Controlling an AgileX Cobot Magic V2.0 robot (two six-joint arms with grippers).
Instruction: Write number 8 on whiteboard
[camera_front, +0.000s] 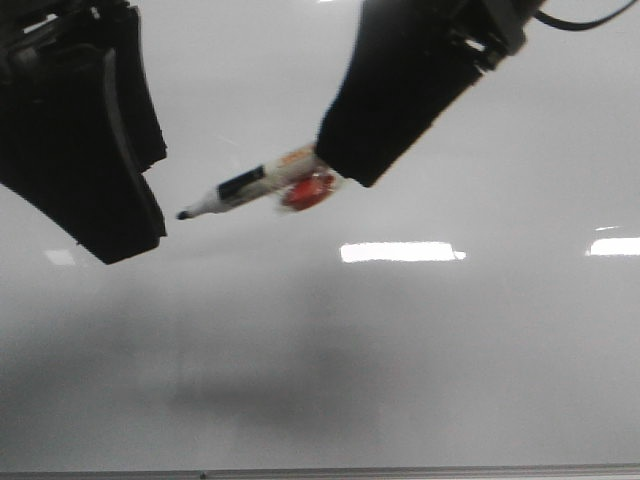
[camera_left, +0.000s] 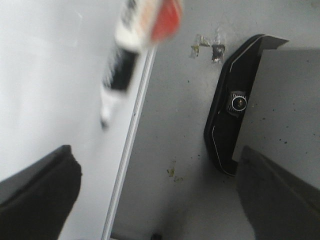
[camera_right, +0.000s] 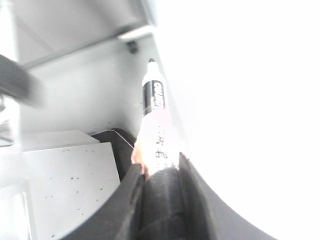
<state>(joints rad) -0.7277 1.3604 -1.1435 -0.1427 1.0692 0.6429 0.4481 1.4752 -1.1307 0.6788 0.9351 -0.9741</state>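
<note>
- My right gripper (camera_front: 335, 175) is clamped on the marker (camera_front: 245, 187), tip bare, hovering above the whiteboard (camera_front: 420, 340).
- Left gripper (camera_front: 150, 215): fingers apart, idle.
- No number 8 visible; next I lower the tip to touch.

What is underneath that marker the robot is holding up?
Under the marker, held by the right gripper, lies only bare whiteboard with a faint shadow; no writing shows there. The board beneath the left gripper is covered.
</note>
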